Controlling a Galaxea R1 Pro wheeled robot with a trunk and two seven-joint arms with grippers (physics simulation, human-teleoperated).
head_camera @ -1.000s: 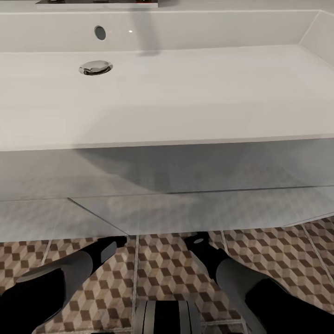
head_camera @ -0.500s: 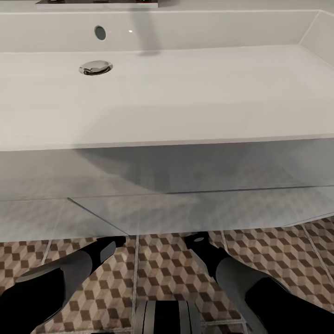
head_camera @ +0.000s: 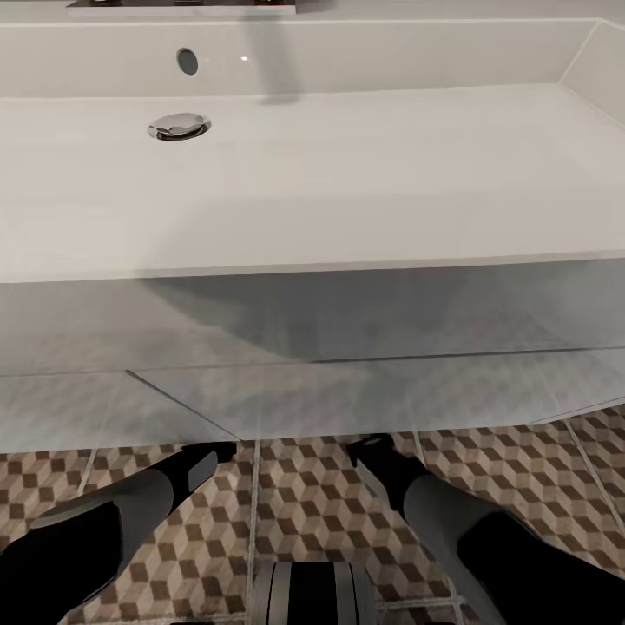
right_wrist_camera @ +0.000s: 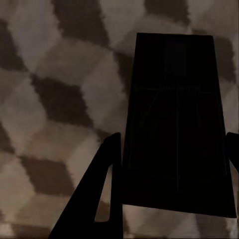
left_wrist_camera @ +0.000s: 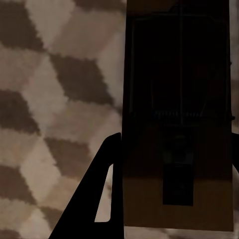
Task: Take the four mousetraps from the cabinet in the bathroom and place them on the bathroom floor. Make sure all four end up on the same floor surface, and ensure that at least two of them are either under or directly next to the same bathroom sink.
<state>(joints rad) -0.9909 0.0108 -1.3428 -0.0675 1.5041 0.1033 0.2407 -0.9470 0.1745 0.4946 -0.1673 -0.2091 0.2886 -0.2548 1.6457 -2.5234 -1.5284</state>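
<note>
So we've got both arms tucked under the sink (head_camera: 312, 174), each gripper's fingers holding a mousetrap (left_wrist_camera: 179, 129) (right_wrist_camera: 174, 124) just above the floor (head_camera: 304, 512), so two look nearly placed and the other two aren't anywhere we can see.

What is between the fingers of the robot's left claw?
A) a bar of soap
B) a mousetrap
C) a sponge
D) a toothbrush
B: the left wrist view shows a dark flat mousetrap, with its metal parts, sitting between the two fingers of the left claw, over the cube-pattern floor.
</note>
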